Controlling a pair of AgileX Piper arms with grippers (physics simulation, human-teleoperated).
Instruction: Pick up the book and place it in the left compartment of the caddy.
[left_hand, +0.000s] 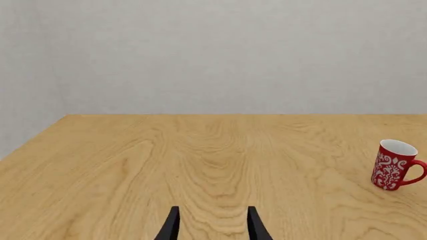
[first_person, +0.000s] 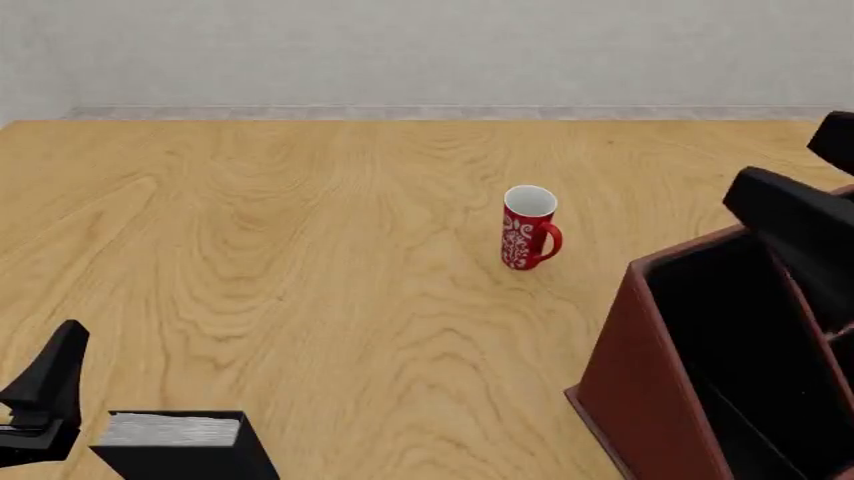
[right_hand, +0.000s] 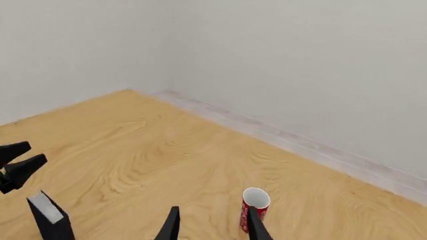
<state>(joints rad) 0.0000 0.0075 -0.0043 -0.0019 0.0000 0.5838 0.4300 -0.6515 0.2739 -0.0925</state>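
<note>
Book (first_person: 180, 445) standing upright on tabletop (first_person: 307, 260) at about 7 o'clock of front view, near the near edge, cut off by frame bottom. Grey-white page edge facing up and slightly toward camera, black cover on its right side; long axis running roughly 9-to-3 across front view. Same book (right_hand: 50, 217) in right wrist view as thin upright slab, pale edge on top.

Left claw (first_person: 47, 400) just beside book at its 9 o'clock, not touching as far as visible; only one dark finger and part of body in front view. In left wrist view, left claw (left_hand: 212, 224) fingertips parallel with moderate gap, nothing between, pointing across bare wood toward far wall. Book not in that view.

Right claw (right_hand: 212, 225) fingertips also apart, moderate gap, empty. Right claw fingers (first_person: 801, 215) at 3 o'clock of front view, over caddy (first_person: 641, 380).

Caddy at 4 to 5 o'clock, reddish-brown walls, black interior, cut off by right and bottom frame edges. Left compartment (first_person: 761, 350) widest section, open on top, nothing visible inside; thin divider at its right side.

Red mug (first_person: 529, 228) with white pattern upright near centre, about 1 o'clock, handle toward 3 o'clock, well apart from book and caddy. Wide open wood between book and caddy, and across whole far left of tabletop.
</note>
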